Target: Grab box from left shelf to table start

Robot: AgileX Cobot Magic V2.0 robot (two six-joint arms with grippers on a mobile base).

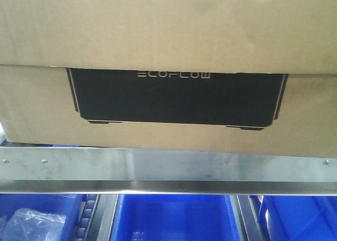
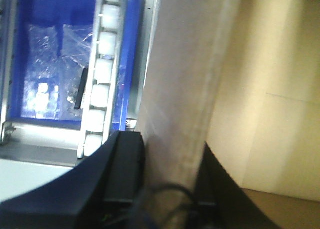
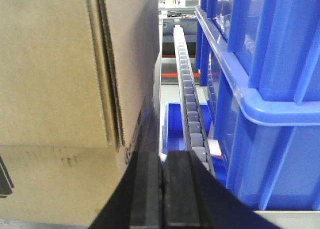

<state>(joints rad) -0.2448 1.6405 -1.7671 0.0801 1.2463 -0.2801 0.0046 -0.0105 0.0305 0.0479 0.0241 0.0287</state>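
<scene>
Steel shelf rail [image 1: 168, 164] runs just below box [image 1: 168, 36], w/ blue bins [image 1: 174, 220] lower, under box. ECOFLOW panel [image 1: 176, 96] faces cam. L gripper [image 2: 169, 159] jaws clamp box wall. R gripper [image 3: 161, 189] jaws pressed together, empty, just right of box, roller track [image 3: 189, 104] too.

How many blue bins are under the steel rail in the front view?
3: left bin holding a plastic bag, middle bin, right bin cut by the frame edge. Others may be hidden.
</scene>
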